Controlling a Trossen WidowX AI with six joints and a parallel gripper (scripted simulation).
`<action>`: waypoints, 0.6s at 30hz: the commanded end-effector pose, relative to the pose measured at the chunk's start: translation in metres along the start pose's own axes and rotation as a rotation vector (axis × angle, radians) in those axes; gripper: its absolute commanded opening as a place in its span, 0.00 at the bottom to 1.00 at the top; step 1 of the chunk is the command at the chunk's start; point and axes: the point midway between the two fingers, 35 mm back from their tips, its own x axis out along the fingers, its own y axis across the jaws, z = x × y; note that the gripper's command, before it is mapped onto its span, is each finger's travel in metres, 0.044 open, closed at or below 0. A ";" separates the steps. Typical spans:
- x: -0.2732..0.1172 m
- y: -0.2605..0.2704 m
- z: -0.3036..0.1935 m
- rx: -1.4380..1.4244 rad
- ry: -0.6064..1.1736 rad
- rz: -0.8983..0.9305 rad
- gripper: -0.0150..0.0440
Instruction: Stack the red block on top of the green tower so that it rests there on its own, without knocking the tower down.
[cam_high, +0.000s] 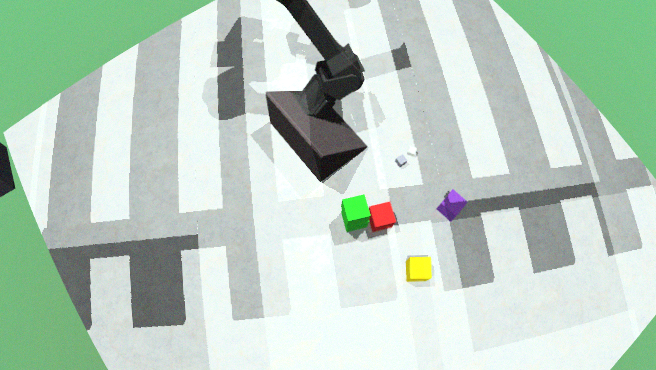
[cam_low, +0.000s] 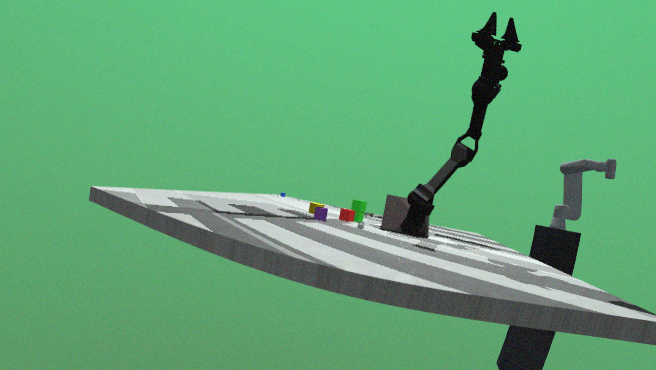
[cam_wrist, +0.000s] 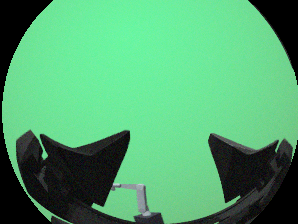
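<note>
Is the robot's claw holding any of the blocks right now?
No. The gripper is open and points up in the air with nothing between its fingers. The red block sits on the table beside the green tower.

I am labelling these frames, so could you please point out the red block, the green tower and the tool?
red block (cam_high: 382, 215), top view, on its upper face.
green tower (cam_high: 355, 208), top view, on its top face.
tool (cam_low: 499, 27), exterior view, midway between its raised, spread fingertips.

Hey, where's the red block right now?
In the top view the red block sits on the table near the middle, touching the right side of the green tower, with the yellow block below-right.
</note>
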 end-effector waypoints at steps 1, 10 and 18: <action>0.000 -0.002 -0.002 -0.009 0.002 -0.006 0.98; 0.006 -0.121 -0.071 -0.426 0.173 -0.263 1.00; -0.023 -0.270 -0.095 -0.856 0.365 -0.557 1.00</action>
